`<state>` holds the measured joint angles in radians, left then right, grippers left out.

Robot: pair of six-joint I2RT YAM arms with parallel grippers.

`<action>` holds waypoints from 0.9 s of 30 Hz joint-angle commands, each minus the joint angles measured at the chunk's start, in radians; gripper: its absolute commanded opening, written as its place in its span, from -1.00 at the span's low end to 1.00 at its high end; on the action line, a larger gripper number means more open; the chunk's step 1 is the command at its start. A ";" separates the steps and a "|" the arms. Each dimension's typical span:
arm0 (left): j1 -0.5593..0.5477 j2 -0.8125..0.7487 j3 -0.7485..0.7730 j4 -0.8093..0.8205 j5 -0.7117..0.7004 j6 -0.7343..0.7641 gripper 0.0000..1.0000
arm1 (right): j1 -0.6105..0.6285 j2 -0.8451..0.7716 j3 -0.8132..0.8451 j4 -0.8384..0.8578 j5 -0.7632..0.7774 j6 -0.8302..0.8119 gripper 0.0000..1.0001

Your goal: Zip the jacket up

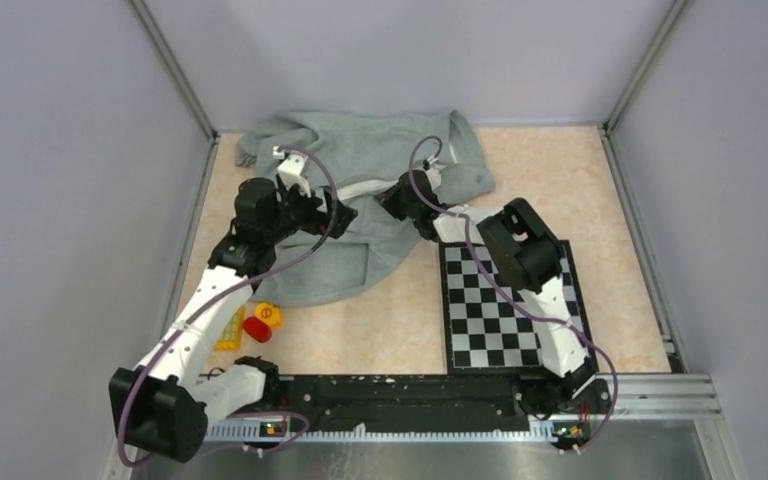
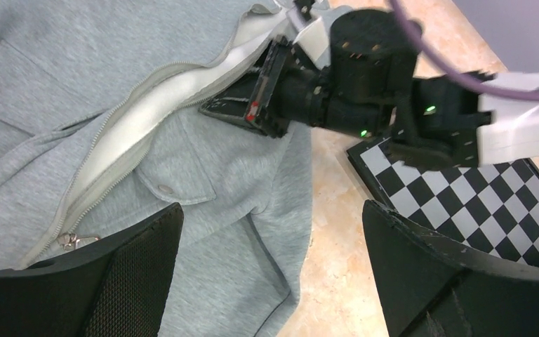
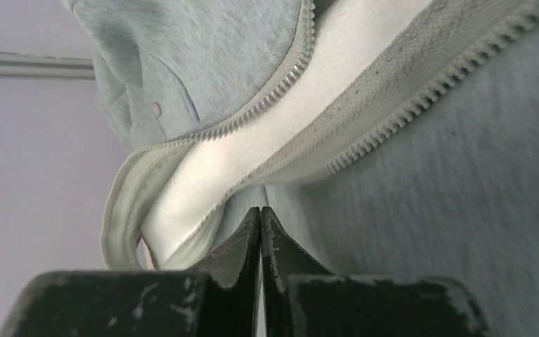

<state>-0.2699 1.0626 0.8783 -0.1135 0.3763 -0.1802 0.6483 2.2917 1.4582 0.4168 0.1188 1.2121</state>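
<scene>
The grey-green jacket lies crumpled at the back of the table, its front open and the pale lining showing between the two white zipper tapes. A metal zipper pull lies at the low end of the tape. My left gripper hangs open above the jacket's right front panel, holding nothing. My right gripper is shut, its empty tips near the jacket cloth just below the zipper edge. It also shows in the left wrist view.
A black-and-white chessboard lies under the right arm, next to the jacket's hem. A red and yellow toy and a yellow block sit near the left arm. Walls stand close on the left, back and right.
</scene>
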 commanded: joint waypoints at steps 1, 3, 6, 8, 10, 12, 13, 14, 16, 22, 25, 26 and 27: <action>0.007 0.031 0.023 0.026 0.019 0.004 0.98 | -0.020 -0.190 0.003 -0.181 -0.063 -0.034 -1.00; 0.008 0.028 0.012 0.039 0.023 -0.001 0.97 | -0.031 -0.234 0.006 -0.269 -0.091 -0.046 -1.00; 0.014 0.043 0.010 0.049 0.045 -0.014 0.97 | -0.044 -0.302 -0.069 -0.231 -0.103 -0.046 -1.00; 0.015 0.049 0.018 0.045 0.055 -0.016 0.97 | -0.060 -0.308 -0.120 -0.165 -0.113 -0.022 -1.00; 0.015 0.044 0.018 0.044 0.049 -0.014 0.97 | -0.076 -0.290 -0.133 -0.118 -0.167 -0.001 -0.92; 0.016 0.031 0.014 0.043 0.034 -0.010 0.98 | -0.082 -0.270 -0.120 -0.104 -0.183 0.005 -0.68; 0.015 0.025 0.012 0.044 0.031 -0.009 0.98 | -0.082 -0.260 -0.113 -0.095 -0.179 -0.004 -0.58; 0.015 0.021 0.009 0.043 0.029 -0.008 0.98 | -0.082 -0.253 -0.106 -0.091 -0.165 -0.013 -0.47; 0.015 0.016 0.007 0.044 0.035 -0.010 0.97 | -0.083 -0.238 -0.097 -0.087 -0.139 -0.022 -0.23; 0.016 0.008 0.006 0.050 0.052 -0.017 0.97 | -0.090 -0.156 -0.063 -0.037 -0.144 0.009 0.01; 0.016 0.004 0.004 0.055 0.070 -0.024 0.97 | -0.090 -0.101 -0.020 -0.032 -0.161 0.020 0.03; 0.015 0.003 0.004 0.057 0.076 -0.026 0.97 | -0.090 -0.088 -0.009 -0.032 -0.160 0.022 0.05; 0.015 0.003 0.004 0.058 0.081 -0.027 0.97 | -0.090 -0.080 0.000 -0.029 -0.158 0.022 0.06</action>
<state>-0.2569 1.0966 0.8783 -0.1123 0.4191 -0.1917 0.5610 2.1677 1.3842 0.3351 -0.0303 1.2167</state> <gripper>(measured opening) 0.987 0.519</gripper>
